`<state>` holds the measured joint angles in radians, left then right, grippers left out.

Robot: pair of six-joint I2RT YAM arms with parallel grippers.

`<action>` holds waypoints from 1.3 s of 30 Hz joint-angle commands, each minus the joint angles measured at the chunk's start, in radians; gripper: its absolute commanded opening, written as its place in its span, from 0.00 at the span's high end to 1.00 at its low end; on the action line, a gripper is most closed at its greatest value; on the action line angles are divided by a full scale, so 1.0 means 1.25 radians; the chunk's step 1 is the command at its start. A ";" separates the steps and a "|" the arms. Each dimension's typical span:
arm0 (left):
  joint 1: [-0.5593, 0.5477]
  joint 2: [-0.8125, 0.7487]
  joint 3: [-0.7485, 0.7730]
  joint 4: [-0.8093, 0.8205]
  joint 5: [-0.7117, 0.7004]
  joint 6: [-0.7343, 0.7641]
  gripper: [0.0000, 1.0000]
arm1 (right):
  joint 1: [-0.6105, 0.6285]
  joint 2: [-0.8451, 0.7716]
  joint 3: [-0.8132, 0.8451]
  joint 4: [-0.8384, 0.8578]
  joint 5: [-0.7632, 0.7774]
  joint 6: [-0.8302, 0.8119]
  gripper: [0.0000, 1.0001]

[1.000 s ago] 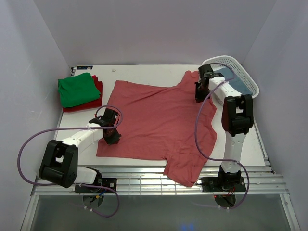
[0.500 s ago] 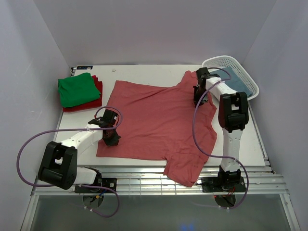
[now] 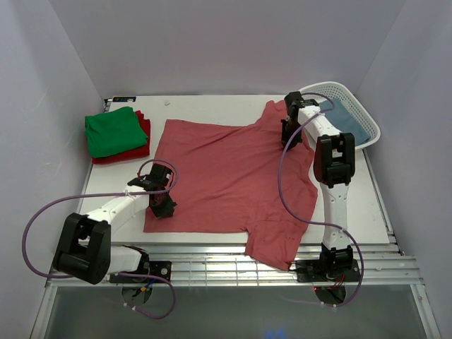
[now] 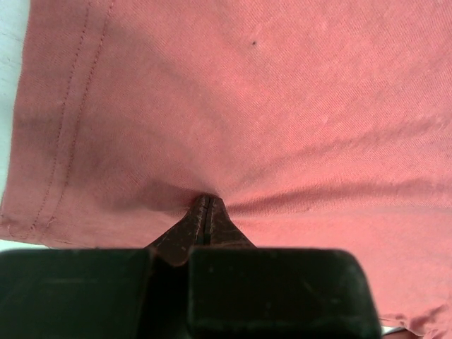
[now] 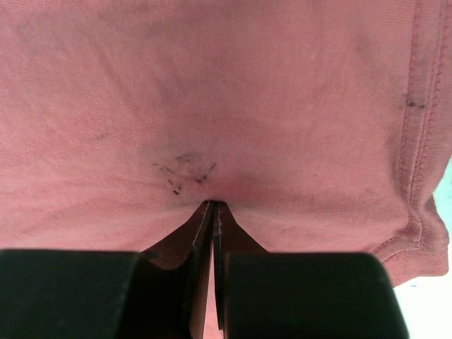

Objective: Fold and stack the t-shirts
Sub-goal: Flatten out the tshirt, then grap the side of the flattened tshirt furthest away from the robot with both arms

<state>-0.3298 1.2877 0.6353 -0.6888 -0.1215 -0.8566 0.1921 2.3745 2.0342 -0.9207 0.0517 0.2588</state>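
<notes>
Step in hand: first fold of the pinkish-red t-shirt (image 3: 233, 176); both tools had taken their grips and no fold was made yet.
Shirt's place: spread flat on the surface (image 3: 212, 106), just left of the white lattice basket (image 3: 371, 131), one sleeve reaching close to its rim.
Left tool (image 3: 161, 206): closed narrow on a pinch of the shirt's cloth near the hem corner, well apart from the basket; the fabric puckered at its tips.
Right tool (image 3: 288, 135): closed narrow on a pinch of cloth at the shoulder nearest the basket, just beside its left rim.
Next move, judged: open the left tool and let go of its pinch, leaving the cloth flat on the surface.
Risk, judged: thin pinches could slip.
Count, t-shirts: four. One pinkish-red; one green t-shirt (image 3: 113, 131) lying on one dark red t-shirt (image 3: 144, 126), well left of the basket; one grey-blue t-shirt (image 3: 346, 116) inside the basket.
Count, other: one basket, two tools.
</notes>
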 commanded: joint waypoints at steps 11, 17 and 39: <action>-0.010 -0.024 0.008 -0.007 0.042 -0.017 1.00 | -0.001 0.054 -0.018 0.022 0.021 -0.017 0.92; -0.027 -0.018 0.056 0.041 0.049 0.031 1.00 | -0.001 -0.024 -0.097 0.058 0.026 -0.044 0.92; 0.083 0.638 0.916 0.117 -0.170 0.469 0.40 | -0.008 -0.050 0.126 0.151 -0.049 -0.136 0.44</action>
<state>-0.2630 2.0247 1.7058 -0.5068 -0.2916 -0.3344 0.1913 2.2547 2.2082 -0.7521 0.0059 0.1162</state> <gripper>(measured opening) 0.609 0.574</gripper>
